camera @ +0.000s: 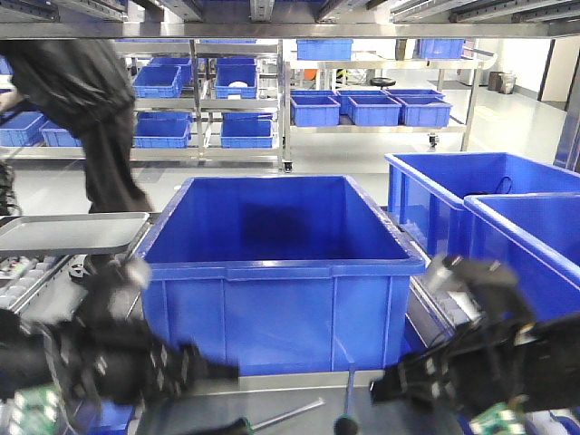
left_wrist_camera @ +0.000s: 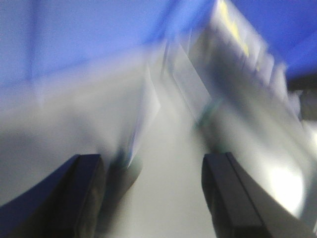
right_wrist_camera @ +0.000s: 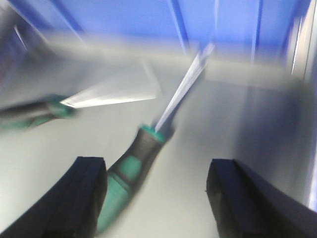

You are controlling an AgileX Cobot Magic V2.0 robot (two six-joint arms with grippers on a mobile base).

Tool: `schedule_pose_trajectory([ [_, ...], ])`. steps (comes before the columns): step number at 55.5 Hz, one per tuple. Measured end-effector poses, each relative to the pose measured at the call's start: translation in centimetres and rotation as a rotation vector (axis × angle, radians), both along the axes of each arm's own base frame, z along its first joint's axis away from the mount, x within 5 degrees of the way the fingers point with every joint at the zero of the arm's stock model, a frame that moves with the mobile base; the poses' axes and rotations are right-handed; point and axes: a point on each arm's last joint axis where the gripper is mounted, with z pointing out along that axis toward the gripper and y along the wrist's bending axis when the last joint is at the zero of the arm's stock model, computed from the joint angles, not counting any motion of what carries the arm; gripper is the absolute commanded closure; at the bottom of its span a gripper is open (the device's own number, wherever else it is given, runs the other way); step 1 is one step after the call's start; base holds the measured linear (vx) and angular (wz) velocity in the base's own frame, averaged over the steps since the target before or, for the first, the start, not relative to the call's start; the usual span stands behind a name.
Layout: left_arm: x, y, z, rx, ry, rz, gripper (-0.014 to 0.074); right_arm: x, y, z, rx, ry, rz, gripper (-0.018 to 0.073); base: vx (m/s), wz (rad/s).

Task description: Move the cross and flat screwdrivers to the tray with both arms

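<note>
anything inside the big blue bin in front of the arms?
The bin shows bare blue walls and floor in the front view. Its near wall hides the front strip of the floor, so that part is unknown.

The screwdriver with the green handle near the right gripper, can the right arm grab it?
Probably yes. The right gripper is open, and the screwdriver lies on bare surface near its left finger, with nothing in between. The view is blurred, so it's a guess.
</note>
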Motion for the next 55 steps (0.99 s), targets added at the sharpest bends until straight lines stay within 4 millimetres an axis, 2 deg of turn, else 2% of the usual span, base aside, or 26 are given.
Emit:
schedule_pose_trajectory([
  [6, -1.0, 0.8, 2.9, -0.03, -0.121, 0.05, 0.0048, -1.2, -0.4, 1.9, 0.012, -0.095, 0.001, 0.0047, 0.0, 0.0],
  [13, -2.1, 1.3, 4.7, -0.05, -0.189, 0.069, 0.0048, -2.5, -0.8, 3.5, 0.027, -0.157, 0.002, 0.0047, 0.0, 0.0],
  [22, -2.4, 1.4, 5.0, -0.056, -0.2, 0.068, 0.0048, -3.4, -1.0, 4.4, 0.038, -0.195, 0.001, 0.0047, 0.0, 0.0],
  [40, -2.3, 1.4, 5.0, -0.053, -0.203, 0.073, 0.0066, -3.5, -1.1, 4.5, 0.037, -0.198, 0.002, 0.0047, 0.0, 0.0],
  [44, -2.5, 1.6, 5.1, -0.025, -0.229, 0.074, 0.0102, -3.5, -1.1, 4.5, 0.037, -0.198, 0.002, 0.0047, 0.0, 0.0],
  [48, -3.3, 2.3, 5.0, 0.038, -0.265, 0.089, 0.0175, -3.5, -1.1, 4.5, 0.037, -0.198, 0.002, 0.0047, 0.0, 0.0],
  [53, -5.9, 4.2, 4.9, 0.105, -0.329, 0.175, 0.0273, -3.5, -1.1, 4.5, 0.037, -0.198, 0.002, 0.0047, 0.0, 0.0],
  [55, -6.9, 5.1, 4.2, 0.131, -0.347, 0.224, 0.0319, -3.5, -1.1, 4.5, 0.037, -0.198, 0.002, 0.0047, 0.0, 0.0],
])
